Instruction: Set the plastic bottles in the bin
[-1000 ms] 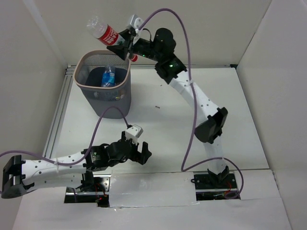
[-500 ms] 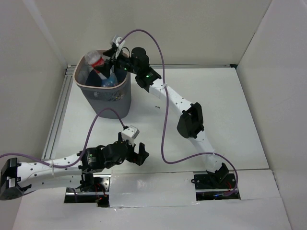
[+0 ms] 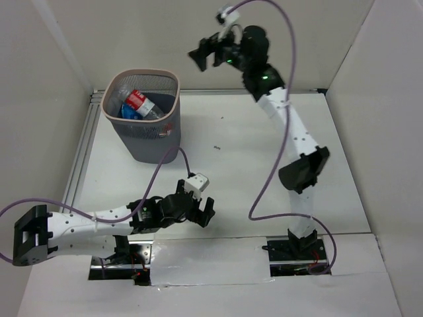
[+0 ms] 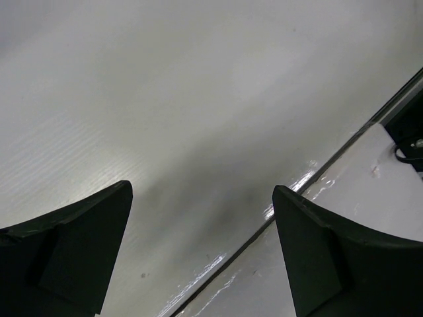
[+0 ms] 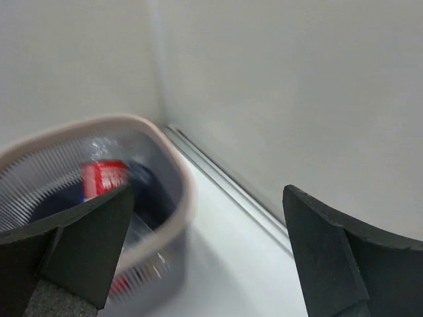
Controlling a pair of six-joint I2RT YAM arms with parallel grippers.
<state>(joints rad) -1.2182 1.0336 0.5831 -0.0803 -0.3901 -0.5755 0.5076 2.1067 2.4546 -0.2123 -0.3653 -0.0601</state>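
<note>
I'm looking at a white worktop [image 3: 264, 165] boxed in by plain white walls [image 3: 297, 39] on the left, back and right. A metal rail [image 3: 79, 152] is running along its left edge and another along the back. The bin [image 3: 151, 142] is standing in the far left corner of the worktop, close to both rails. The bottles [image 3: 142, 105] are lying inside it, a red-labelled bottle [image 3: 135, 99] on top and a blue-labelled bottle [image 3: 127, 113] beside it; I can't tell how many more are underneath. The right hand [image 3: 203, 58] is hanging high in front of the back wall, right of the bin and clear of it, fingers spread and grasping nothing. The left hand [image 3: 203, 214] is hovering low over the near part of the worktop, likewise released, with bare white surface and a dark seam [image 4: 317, 178] showing between its fingers. A small dark speck [image 3: 216, 146] is sitting mid-worktop.
</note>
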